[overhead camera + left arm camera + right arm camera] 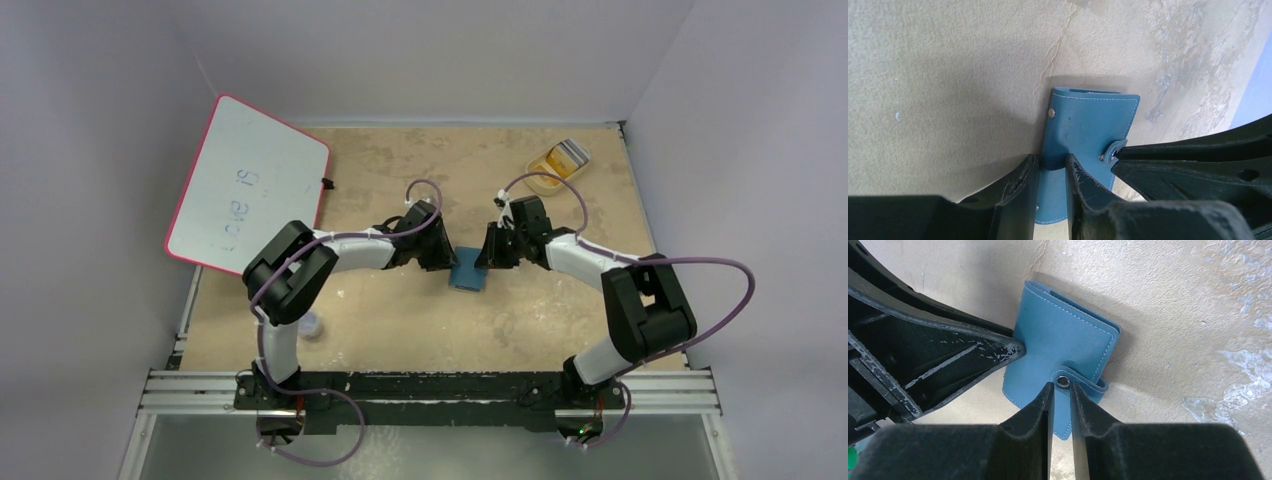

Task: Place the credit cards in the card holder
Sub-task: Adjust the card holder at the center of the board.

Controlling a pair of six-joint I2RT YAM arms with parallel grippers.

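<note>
The card holder, a closed teal-blue wallet, lies flat on the tabletop between both grippers. In the left wrist view my left gripper stands over the near edge of the card holder, jaws parted, with blue leather showing in the gap. My right gripper is nearly closed on the snap strap of the card holder. From above, the left gripper and right gripper flank it. The credit cards, orange-yellow and grey, lie in a tray at the back right.
The beige oval tray that holds the cards stands near the back right corner. A pink-rimmed whiteboard leans at the back left, overhanging the table's edge. A small pale object sits by the left arm's elbow.
</note>
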